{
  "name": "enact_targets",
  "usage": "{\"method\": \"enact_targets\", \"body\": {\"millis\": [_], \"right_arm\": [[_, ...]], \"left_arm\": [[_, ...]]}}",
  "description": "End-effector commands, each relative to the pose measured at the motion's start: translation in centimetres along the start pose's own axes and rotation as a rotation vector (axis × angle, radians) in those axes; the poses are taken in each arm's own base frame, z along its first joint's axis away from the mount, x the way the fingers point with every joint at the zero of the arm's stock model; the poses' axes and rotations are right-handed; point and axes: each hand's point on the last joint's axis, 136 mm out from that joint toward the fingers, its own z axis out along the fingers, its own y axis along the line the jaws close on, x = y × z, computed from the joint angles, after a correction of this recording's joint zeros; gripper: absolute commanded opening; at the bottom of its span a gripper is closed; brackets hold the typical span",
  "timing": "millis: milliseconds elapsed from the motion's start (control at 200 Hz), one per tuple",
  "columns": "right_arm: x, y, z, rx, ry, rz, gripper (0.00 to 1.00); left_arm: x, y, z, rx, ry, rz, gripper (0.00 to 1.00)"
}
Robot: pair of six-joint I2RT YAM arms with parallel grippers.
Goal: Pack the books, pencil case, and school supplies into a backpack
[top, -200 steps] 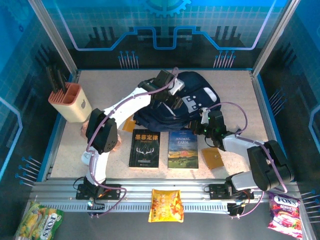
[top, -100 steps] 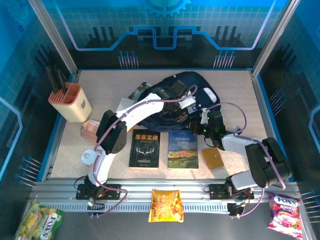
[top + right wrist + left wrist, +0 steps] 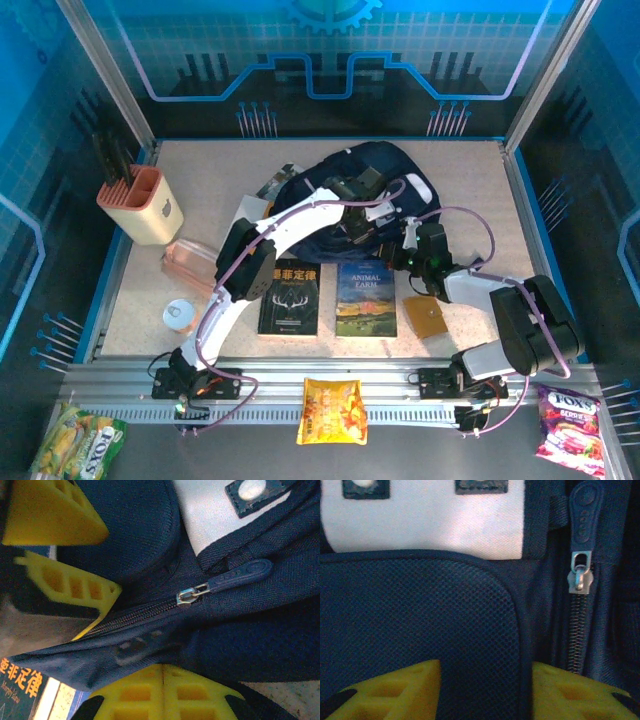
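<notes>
**Left end effector** (image 3: 485, 677): fingers apart, astride a fold of the mesh-weave pocket panel. Whether they nip it yet cannot be told.

**Right end effector** (image 3: 162, 670): fingers pressed together, apparently pinching the fabric lip just under the zip. The zip slider (image 3: 187, 596) and its moulded navy pull sit at 1 o'clock of the fingertips.

Both work on the backpack (image 3: 385, 170), at 12 o'clock on the counter (image 3: 200, 170). It is judged soft and limp, so the fabric will sag and slide. Hold is best taken on a seam, the lip or the pull, one side braced against the other.

At its 6 o'clock lie the black book (image 3: 288, 297) and "Animal Farm" (image 3: 366, 298), flat and side by side. A third book (image 3: 272, 185) peeps out at its 9 o'clock. Thin, light and probably slick, they want lifting by one long edge.

The tan square piece (image 3: 428, 318) lies at 3 o'clock of "Animal Farm".
</notes>
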Motion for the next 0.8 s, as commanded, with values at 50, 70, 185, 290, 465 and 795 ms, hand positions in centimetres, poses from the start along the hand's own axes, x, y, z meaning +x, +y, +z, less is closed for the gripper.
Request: {"method": "enact_targets", "body": {"millis": [50, 70, 185, 290, 465, 795], "right_arm": [[-1.5, -0.1, -0.6, -0.003, -0.066, 0.003, 0.05], [-1.5, -0.1, -0.6, -0.002, -0.067, 0.003, 0.05], [-1.6, -0.4, -1.0, 0.007, -0.073, 0.005, 0.1], [-1.9, -0.7, -1.6, 0.016, -0.079, 0.002, 0.21], [-2.2, -1.1, -2.5, 0.005, -0.092, -0.003, 0.41], [-4.0, 1.1, -3.2, -0.12, -0.138, -0.043, 0.52]], "left_arm": [[0.3, 1.0, 0.3, -0.049, 0.033, -0.007, 0.28], [0.1, 1.2, 0.1, -0.053, 0.027, -0.013, 0.23], [-1.2, 1.6, -1.1, -0.059, -0.029, -0.035, 0.0], [-2.7, 2.7, -3.5, -0.075, -0.108, -0.072, 0.0], [-5.1, 5.2, -9.4, -0.097, -0.279, -0.179, 0.0], [-7.3, 8.6, -16.8, -0.071, -0.507, -0.331, 0.0]]}}
